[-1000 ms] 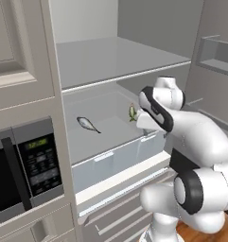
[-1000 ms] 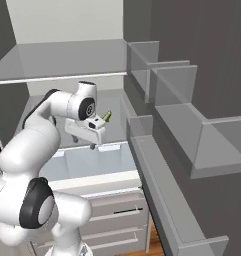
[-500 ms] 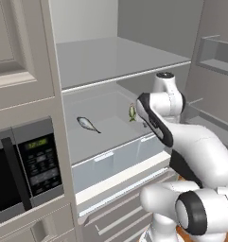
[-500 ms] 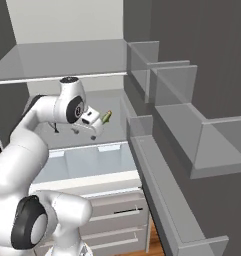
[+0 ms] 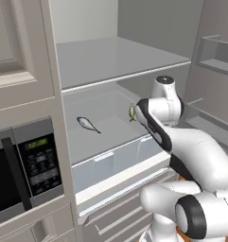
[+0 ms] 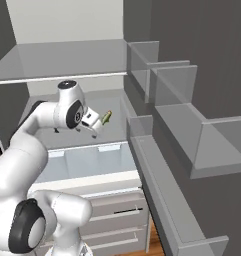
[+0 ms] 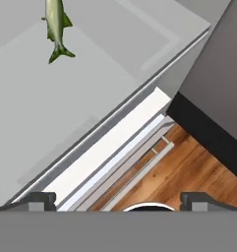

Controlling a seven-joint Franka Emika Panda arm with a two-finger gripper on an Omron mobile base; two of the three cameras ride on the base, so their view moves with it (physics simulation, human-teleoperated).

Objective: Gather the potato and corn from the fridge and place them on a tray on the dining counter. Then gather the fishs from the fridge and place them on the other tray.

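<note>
The fridge (image 5: 120,61) stands open, its shelves grey and its drawers below. The arm reaches in over the middle shelf (image 6: 117,125). The gripper (image 6: 96,124) hangs empty with its fingers wide apart. 2 fish lie on that shelf: a grey one (image 5: 87,124) at left, a greenish one (image 7: 55,24) just beside the gripper.

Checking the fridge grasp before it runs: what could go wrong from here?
1. The open gripper is empty and, in the hand view, the green fish sits at the frame's edge, so a closing could miss it.
2. A sweep along the fridge shelf might knock the grey fish.
</note>
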